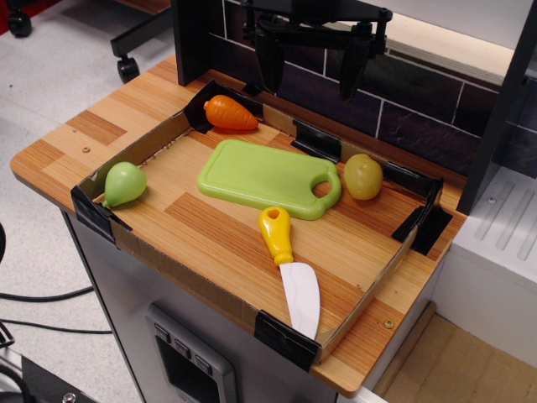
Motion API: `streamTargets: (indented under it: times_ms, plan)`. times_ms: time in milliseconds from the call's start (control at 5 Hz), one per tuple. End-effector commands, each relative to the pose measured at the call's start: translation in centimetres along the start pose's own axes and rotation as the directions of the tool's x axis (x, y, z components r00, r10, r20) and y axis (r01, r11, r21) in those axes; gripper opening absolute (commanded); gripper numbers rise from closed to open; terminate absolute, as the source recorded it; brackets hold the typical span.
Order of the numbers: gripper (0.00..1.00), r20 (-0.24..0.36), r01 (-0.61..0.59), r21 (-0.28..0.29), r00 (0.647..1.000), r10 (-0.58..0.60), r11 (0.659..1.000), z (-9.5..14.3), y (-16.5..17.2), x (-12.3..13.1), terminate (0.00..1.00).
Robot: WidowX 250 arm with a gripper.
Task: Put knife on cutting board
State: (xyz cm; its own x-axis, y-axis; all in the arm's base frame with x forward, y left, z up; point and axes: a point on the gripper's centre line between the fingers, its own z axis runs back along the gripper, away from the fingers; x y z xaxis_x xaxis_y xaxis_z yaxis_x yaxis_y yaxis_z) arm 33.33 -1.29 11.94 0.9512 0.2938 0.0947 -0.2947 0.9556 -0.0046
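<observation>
Task not started as far as I can see: knife (291, 267) lies flat on the bench (210, 231), near side of the cutting board (267, 176), yellow handle end touching or just short of the board's near rim, white blade pointing toward the near edge of the cardboard fence (369, 294). Board itself is bare, handle hole at its right end. Claw (312, 63) hangs high at the far side above the board, fingers spread wide, holding nothing, well apart from the knife. Clutter: orange carrot (229, 113) in the far left corner, green pear (124, 183) at left, yellowish round fruit (362, 175) just right of the board. None of them block the route. Left to do: everything, meaning reach over to the near side, grab the knife (handle looks the easier grip), lift, set it on the board. Short carry, board is right next to it.
</observation>
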Motion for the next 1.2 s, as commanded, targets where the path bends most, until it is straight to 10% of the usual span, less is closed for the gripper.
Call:
streamTargets:
  times_ms: [0, 1000]
  plan:
    - [1.0, 0.0, 0.0, 0.0, 1.0, 0.0, 1.0, 0.0, 0.0, 0.0, 0.0]
    - [1.0, 0.096, -0.21, -0.111, 0.971, 0.221, 0.971, -5.3, 2.2, -5.0, 0.0]
